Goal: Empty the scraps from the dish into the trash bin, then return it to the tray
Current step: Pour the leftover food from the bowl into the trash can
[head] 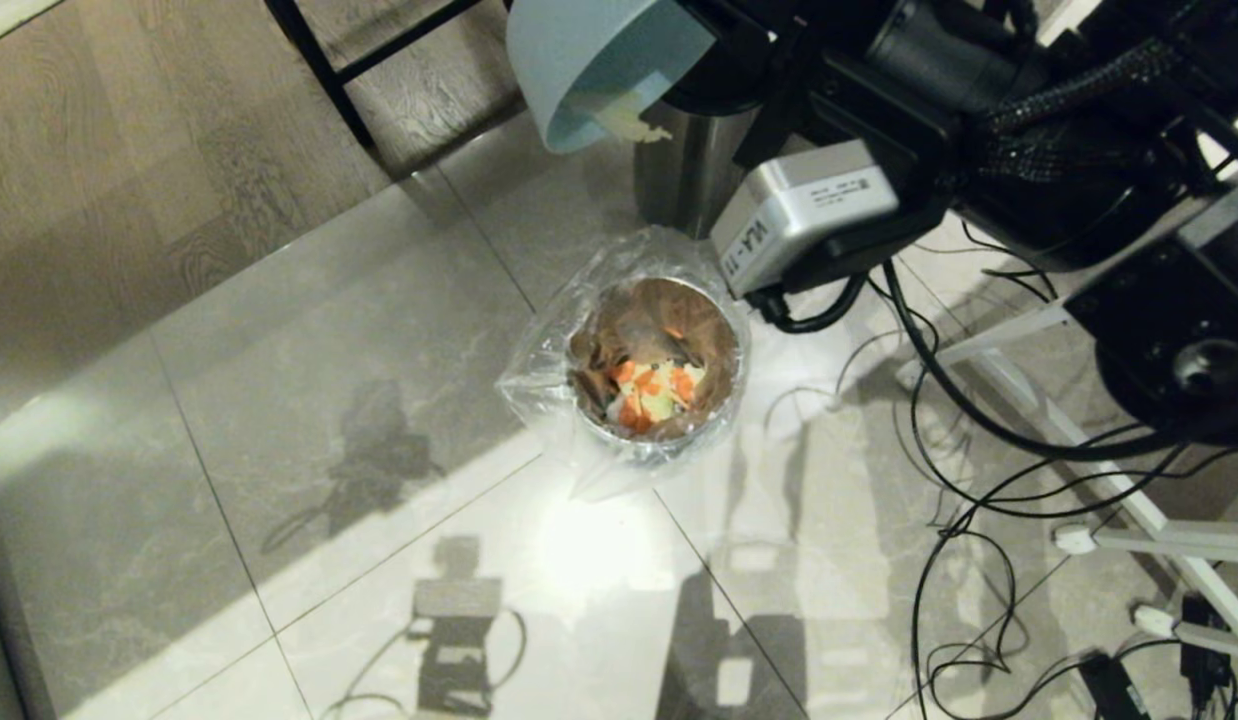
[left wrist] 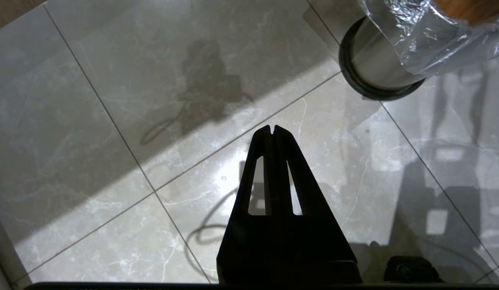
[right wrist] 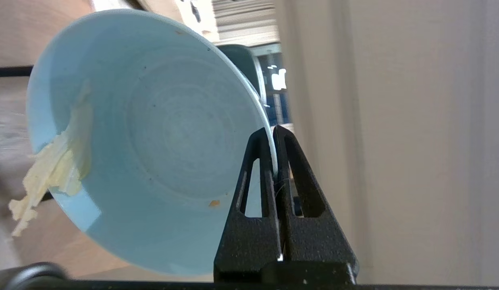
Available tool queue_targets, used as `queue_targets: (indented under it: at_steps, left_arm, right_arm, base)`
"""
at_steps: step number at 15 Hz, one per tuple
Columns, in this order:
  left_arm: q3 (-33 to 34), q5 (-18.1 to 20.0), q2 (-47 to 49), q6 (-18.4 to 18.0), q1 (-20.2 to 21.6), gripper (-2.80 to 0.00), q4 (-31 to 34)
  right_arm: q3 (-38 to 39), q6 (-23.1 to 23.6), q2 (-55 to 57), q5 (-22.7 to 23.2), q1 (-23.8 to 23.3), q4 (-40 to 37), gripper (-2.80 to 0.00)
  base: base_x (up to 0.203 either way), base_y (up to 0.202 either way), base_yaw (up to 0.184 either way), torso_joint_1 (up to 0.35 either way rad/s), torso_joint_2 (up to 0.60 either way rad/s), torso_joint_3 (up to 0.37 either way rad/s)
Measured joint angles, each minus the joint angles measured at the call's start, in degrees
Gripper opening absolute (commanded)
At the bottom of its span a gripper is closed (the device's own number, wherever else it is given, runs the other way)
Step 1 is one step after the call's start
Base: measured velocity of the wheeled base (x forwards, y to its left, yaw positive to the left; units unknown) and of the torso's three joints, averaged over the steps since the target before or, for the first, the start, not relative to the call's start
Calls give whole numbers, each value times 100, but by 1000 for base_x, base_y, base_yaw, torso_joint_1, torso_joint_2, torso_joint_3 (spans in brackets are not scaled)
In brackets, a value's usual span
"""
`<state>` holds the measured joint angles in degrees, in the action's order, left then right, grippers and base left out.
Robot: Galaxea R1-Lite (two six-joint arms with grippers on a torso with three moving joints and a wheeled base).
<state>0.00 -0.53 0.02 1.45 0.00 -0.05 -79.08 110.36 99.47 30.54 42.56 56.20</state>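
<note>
Most scraps in the bin, a few pale pieces on the bowl's rim

Most of the scraps, orange slices and pale yellow pieces, lay at the bottom of the trash bin, which stood on the tiled floor with its clear plastic bag folded over the edge. The right end effector was clenched on the rim of the pale-blue bowl and held it tipped on its side, high above the floor and a little beyond the bin in the head view. Some pale yellow pieces stuck to the lower rim of the bowl and hung over it. A second steel bin stood behind the bowl. The left end effector was clenched on nothing and hung over the floor, out of the head view. Black cables lay on the floor at the right side.
</note>
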Motion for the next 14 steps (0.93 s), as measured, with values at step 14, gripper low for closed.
queue_targets:
  at_steps: [14]
  left_arm:
    - [0, 1, 0, -5, 0, -280, 0]
  right_arm:
    - [-84, 66, -83, 154, -215, -315, -280]
  base:
    - [0, 0, 0, 0, 0, 0]
